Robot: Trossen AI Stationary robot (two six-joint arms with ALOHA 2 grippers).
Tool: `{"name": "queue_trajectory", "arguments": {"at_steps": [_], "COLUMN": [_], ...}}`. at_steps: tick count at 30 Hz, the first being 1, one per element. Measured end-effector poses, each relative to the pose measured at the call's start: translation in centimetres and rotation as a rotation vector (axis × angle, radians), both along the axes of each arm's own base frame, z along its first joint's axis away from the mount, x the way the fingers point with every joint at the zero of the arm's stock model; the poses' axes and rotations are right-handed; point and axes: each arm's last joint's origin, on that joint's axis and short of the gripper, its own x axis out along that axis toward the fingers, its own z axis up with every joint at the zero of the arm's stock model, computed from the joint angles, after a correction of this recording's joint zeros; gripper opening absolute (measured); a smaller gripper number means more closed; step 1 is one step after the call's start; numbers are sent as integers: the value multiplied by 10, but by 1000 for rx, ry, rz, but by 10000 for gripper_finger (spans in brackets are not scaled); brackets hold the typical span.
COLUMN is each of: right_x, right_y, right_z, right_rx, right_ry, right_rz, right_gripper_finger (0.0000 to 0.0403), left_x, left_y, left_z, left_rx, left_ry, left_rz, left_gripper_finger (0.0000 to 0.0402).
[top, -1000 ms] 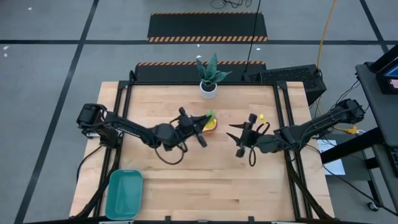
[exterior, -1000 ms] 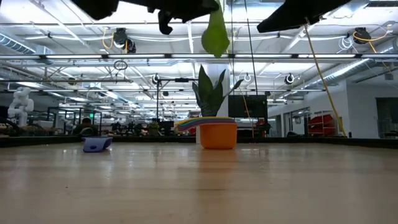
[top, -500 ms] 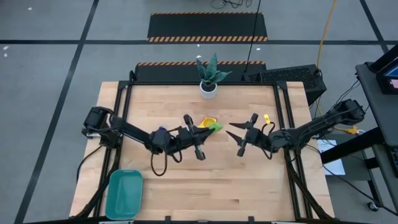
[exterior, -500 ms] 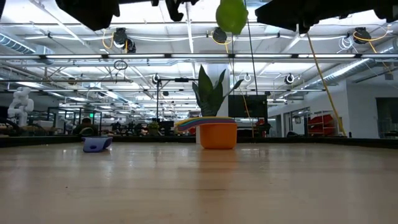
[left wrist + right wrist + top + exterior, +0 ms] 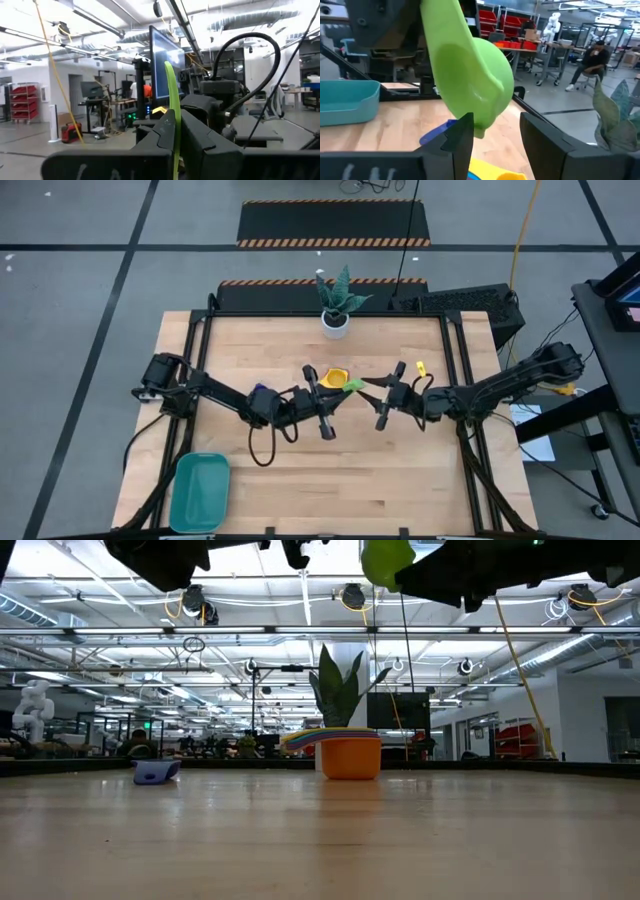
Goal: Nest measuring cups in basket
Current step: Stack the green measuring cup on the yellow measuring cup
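Early yet: green plastic measuring cup [image 5: 352, 384] pinched aloft in left gripper [image 5: 334, 387], right gripper [image 5: 376, 394] parted beside it, orange-and-yellow stack [image 5: 335, 376] mid-table, teal rectangular basket [image 5: 199, 491] unfilled.

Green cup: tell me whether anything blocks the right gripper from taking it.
Nothing visible does. The left gripper holds the green cup by its handle above the table, and the right gripper, open, is right at the cup's bowl, with no object between them. The orange cup stack sits below, beside it.
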Motion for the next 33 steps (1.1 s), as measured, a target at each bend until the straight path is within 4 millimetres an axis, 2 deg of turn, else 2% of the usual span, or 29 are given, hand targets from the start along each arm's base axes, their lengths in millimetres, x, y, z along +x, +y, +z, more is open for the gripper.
{"name": "queue_trajectory", "arguments": {"at_steps": [5, 12, 15, 17, 20, 26, 29, 33], "right_x": [1, 1, 1, 0, -5, -18, -23, -27], "right_y": [0, 0, 0, -1, -1, -1, -2, -4], "right_z": [0, 4, 4, 4, 9, 14, 15, 14], "right_rx": [-13, -56, -72, -82, -107, -148, -160, -177], "right_ry": [-9, -19, -8, -1, 6, 56, 86, 130], "right_rz": [21, 14, 13, 5, -8, -67, -94, -134], "right_gripper_finger": [126, 16, 13, 15, 7, 2, 1, 1], "left_x": [1, 2, 4, 3, 1, -11, -18, -27], "left_y": [2, 1, 0, -3, -9, -21, -25, -24], "left_z": [0, -2, -5, -7, -7, 4, 13, 26], "left_rx": [10, 65, 134, 157, 168, 149, 129, 45], "left_ry": [-6, 25, 70, 92, 118, 165, 195, 255], "left_rz": [-32, -58, -51, -22, 55, 271, 308, 308], "left_gripper_finger": [7, 17, 19, 35, 81, 172, 199, 212]}}
